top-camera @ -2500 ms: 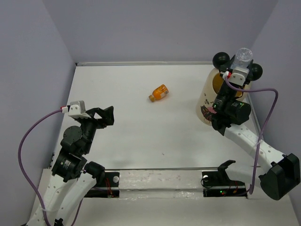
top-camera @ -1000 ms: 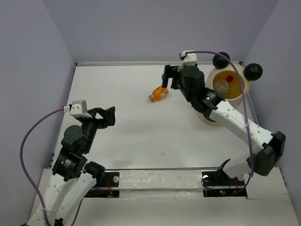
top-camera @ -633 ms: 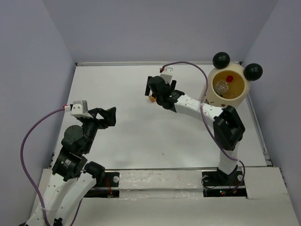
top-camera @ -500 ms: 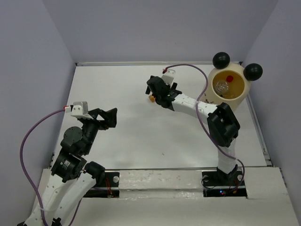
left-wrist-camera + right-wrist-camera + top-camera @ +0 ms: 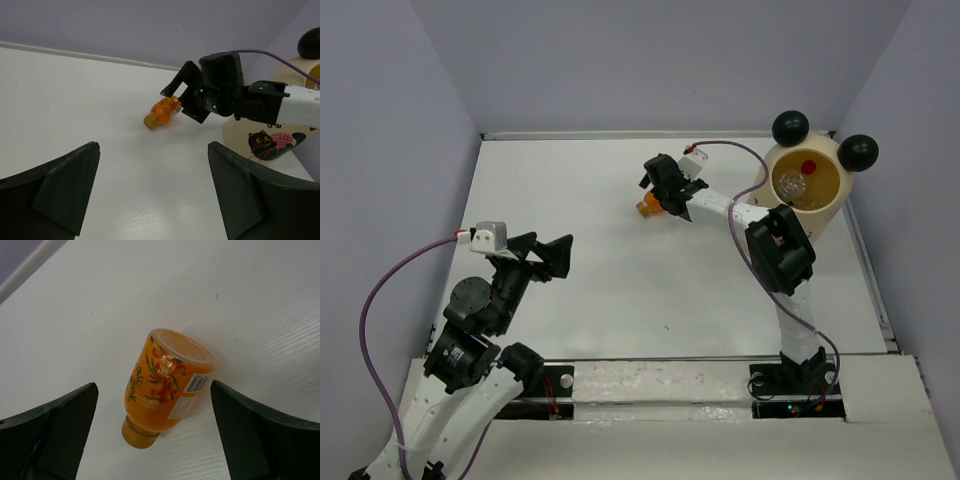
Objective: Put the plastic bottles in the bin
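White table [image 5: 620, 300] — lavender walls [image 5: 670, 60] around it.

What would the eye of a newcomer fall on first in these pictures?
The small orange bottle lies on its side, alone on the white table, and the right hand stands open just over it, a finger on each side. At the far right stands the cream bin with black ears, a clear bottle and a red cap showing in its yellow inside.

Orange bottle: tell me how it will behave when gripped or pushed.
The orange bottle lies on its side and is round, so a sideways push would likely roll it. Short and squat, it probably stays stiff when gripped. Its glossy surface may be slippery.
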Controlling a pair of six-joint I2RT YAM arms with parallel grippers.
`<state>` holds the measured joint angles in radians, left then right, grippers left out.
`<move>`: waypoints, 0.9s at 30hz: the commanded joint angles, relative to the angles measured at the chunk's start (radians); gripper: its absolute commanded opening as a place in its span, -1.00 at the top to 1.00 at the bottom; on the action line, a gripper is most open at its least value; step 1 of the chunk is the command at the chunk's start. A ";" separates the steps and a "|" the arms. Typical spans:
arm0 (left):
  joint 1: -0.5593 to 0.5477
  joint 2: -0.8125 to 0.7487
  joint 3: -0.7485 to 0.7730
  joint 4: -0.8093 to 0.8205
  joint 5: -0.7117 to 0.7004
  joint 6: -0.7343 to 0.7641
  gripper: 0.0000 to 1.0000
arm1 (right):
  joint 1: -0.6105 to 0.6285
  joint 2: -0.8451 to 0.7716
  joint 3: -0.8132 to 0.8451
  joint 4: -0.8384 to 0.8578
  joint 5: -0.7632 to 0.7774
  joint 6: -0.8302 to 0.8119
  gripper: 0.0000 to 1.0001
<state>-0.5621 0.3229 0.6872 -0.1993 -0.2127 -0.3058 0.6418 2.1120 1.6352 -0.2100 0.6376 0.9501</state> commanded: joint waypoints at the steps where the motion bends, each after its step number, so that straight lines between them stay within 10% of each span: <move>1: -0.016 -0.012 0.031 0.041 -0.001 0.020 -0.98 | -0.005 0.063 0.078 0.011 -0.064 0.041 -0.99; 6: -0.018 -0.013 0.031 0.038 -0.007 0.022 -0.98 | -0.014 0.105 0.098 0.003 -0.075 0.044 -0.93; 12: -0.018 -0.005 0.031 0.041 -0.005 0.020 -0.98 | -0.004 0.059 0.037 0.108 -0.033 -0.052 0.01; 19: -0.018 0.007 0.029 0.038 -0.014 0.022 -0.98 | 0.087 -0.150 -0.095 0.322 0.060 -0.370 0.07; 27: -0.015 0.025 0.029 0.046 0.003 0.022 -0.98 | 0.156 -0.783 -0.414 0.482 0.031 -0.920 0.10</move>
<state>-0.5762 0.3367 0.6872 -0.1989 -0.2173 -0.2970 0.8158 1.5990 1.2850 0.1017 0.6373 0.3561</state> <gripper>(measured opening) 0.990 0.678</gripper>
